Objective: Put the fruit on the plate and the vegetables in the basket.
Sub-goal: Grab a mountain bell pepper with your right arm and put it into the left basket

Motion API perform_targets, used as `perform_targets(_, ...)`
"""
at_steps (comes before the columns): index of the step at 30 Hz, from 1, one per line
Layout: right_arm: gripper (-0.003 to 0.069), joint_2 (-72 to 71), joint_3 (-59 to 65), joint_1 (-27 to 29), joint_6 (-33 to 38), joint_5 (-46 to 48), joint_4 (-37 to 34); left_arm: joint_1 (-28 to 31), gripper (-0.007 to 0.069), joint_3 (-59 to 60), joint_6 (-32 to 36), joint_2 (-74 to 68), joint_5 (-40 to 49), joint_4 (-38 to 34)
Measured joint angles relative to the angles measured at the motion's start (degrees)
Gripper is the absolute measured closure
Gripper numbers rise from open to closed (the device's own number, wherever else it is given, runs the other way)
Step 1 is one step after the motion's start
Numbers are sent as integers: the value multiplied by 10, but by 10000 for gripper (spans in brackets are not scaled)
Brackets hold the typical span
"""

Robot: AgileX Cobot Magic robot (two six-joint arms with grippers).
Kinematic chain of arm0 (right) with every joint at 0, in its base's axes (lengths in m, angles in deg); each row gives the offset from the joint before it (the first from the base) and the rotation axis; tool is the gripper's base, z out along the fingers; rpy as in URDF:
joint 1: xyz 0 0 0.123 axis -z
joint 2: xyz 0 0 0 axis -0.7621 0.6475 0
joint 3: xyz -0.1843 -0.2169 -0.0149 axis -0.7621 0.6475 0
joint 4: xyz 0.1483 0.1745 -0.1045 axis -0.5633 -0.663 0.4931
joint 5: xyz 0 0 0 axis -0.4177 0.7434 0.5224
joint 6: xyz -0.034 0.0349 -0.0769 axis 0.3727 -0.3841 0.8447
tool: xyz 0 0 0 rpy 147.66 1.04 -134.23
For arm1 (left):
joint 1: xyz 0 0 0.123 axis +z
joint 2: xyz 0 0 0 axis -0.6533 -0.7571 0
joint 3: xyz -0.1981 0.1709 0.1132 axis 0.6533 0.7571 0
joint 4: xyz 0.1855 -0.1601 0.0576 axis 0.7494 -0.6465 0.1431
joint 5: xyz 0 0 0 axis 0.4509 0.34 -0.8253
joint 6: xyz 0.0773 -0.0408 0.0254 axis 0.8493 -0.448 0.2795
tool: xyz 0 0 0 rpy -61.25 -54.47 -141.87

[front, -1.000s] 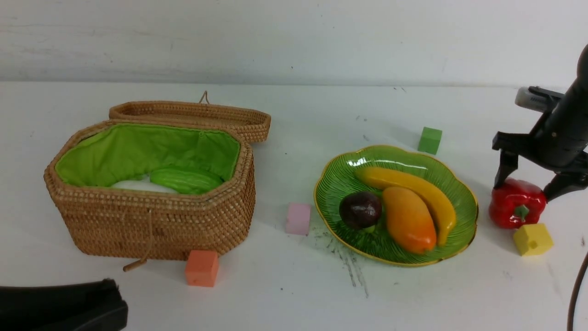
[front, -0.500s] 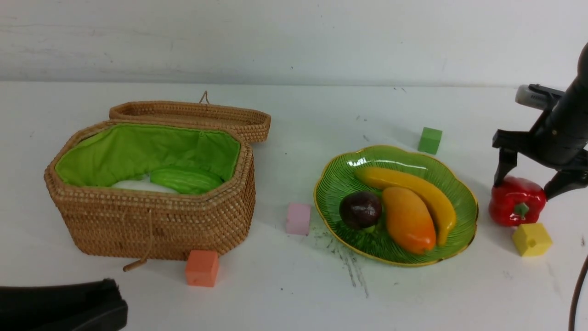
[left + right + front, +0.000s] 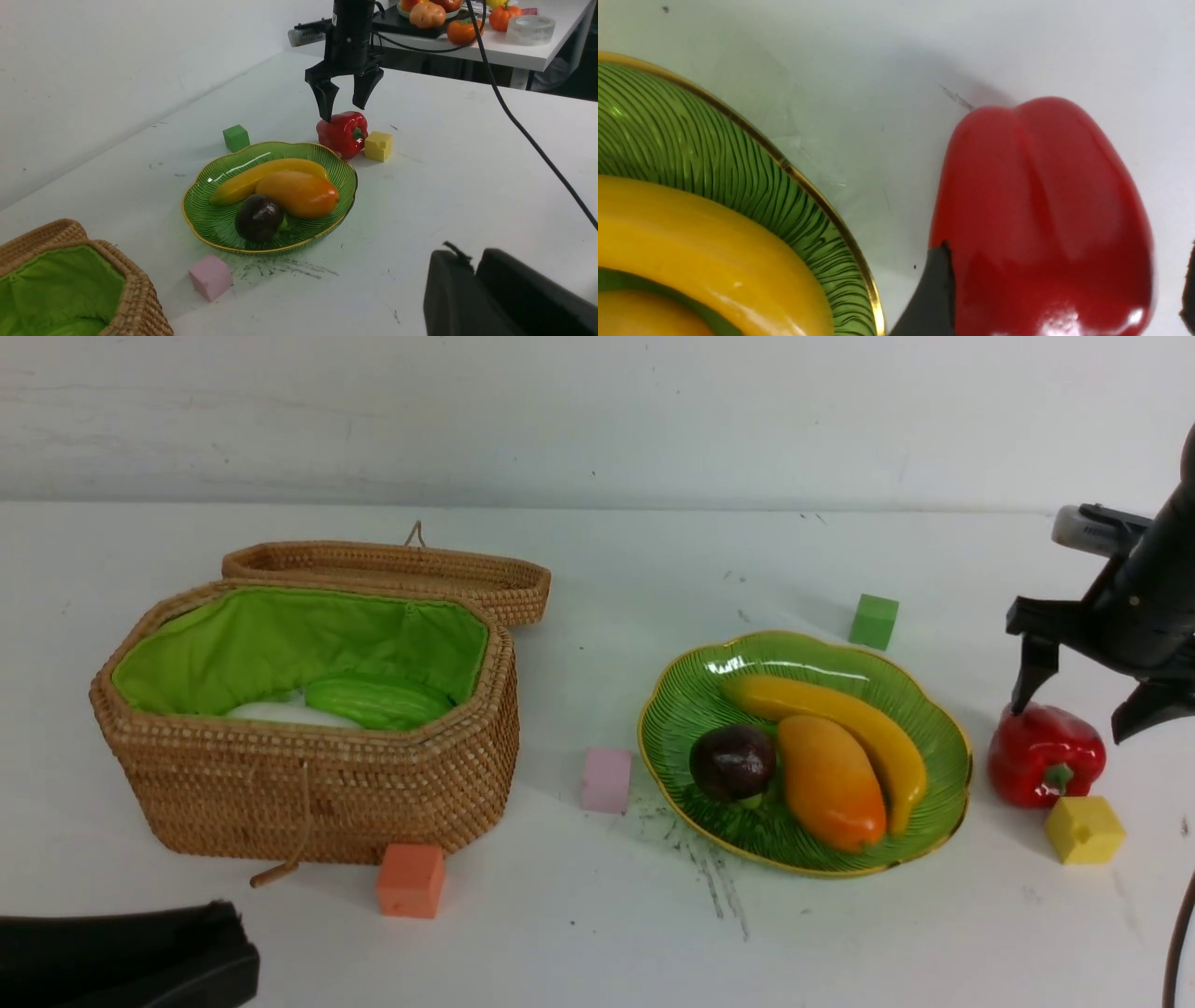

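Observation:
The green plate (image 3: 686, 709) holds the banana (image 3: 831, 719), the mango (image 3: 831, 784) and the mangosteen (image 3: 733, 763). The open wicker basket (image 3: 308, 784) holds a green cucumber (image 3: 378, 702) and a white radish (image 3: 280, 712). A red bell pepper (image 3: 1046, 756) lies on the table right of the plate. My right gripper (image 3: 1072, 717) is open just above it, its fingers straddling the pepper's top. In the right wrist view the pepper (image 3: 1041, 210) fills the gap between the fingers (image 3: 934, 294). My left gripper (image 3: 472, 261) is shut and empty, raised high at the front left.
Foam cubes lie about: green (image 3: 874, 621) behind the plate, pink (image 3: 606, 780) between basket and plate, orange (image 3: 410, 880) before the basket, yellow (image 3: 1085, 829) against the pepper. The basket lid (image 3: 392, 569) lies open behind. A cable (image 3: 528, 135) trails from the right arm.
The right gripper has shifted slightly right and up. The pepper has tipped a little toward the front, and the yellow cube has been nudged forward. The left arm has not moved.

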Motion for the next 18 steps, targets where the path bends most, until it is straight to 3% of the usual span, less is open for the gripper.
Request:
perform_targets(8, 14, 7, -1, 0, -1, -83, 8, 0, 553, 0, 0, 0, 0, -1)
perform_targets(18, 15, 59, -7, 0, -13, -93, 27, 0, 553, 0, 0, 0, 4, -1)
